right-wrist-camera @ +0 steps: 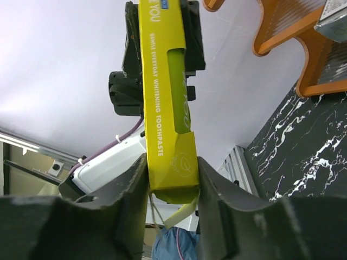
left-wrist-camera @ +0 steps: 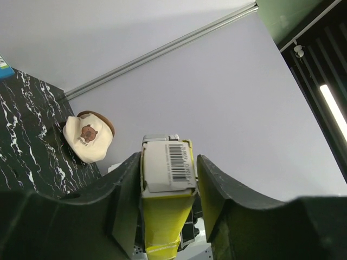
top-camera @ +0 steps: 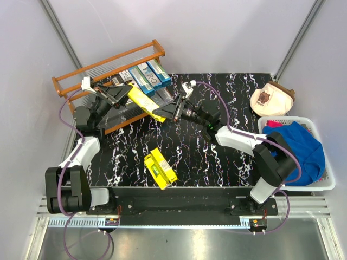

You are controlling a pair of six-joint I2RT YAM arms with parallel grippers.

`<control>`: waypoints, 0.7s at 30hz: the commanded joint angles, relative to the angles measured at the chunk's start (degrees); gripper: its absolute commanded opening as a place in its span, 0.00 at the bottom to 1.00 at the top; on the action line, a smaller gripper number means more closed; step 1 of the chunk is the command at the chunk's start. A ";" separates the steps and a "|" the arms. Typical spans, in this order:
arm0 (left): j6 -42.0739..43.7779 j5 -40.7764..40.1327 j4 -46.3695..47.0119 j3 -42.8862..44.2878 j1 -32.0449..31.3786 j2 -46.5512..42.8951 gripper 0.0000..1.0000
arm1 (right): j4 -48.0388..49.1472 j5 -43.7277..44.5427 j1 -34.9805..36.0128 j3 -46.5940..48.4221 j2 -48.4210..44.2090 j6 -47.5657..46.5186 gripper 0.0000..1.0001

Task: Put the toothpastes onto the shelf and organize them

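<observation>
Barcode end of yellow carton (left-wrist-camera: 162,222) between left tool's opening fingers, lettered end tight in right tool (right-wrist-camera: 172,168).

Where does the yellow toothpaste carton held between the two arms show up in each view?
Top external: the yellow carton slants upper left of centre, by the shelf.
Left wrist: the carton sits bottom centre, barcoded end toward the camera.
Right wrist: it runs from top centre down to bottom centre.
Shared landmark: the black marbled tabletop.
</observation>
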 commanded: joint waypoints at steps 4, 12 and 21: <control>2.26 1.07 2.44 0.47 -0.32 -0.87 0.61 | 4.13 -0.23 0.40 -0.40 -1.99 0.59 0.35; 13.58 1.43 -15.35 2.22 0.82 -5.08 0.99 | 0.52 0.30 -0.48 -2.51 -3.22 -0.64 0.32; 48.47 -17.11 -68.83 16.54 1.00 -10.63 0.99 | -3.43 -1.99 -1.54 -8.74 -4.97 -2.75 0.31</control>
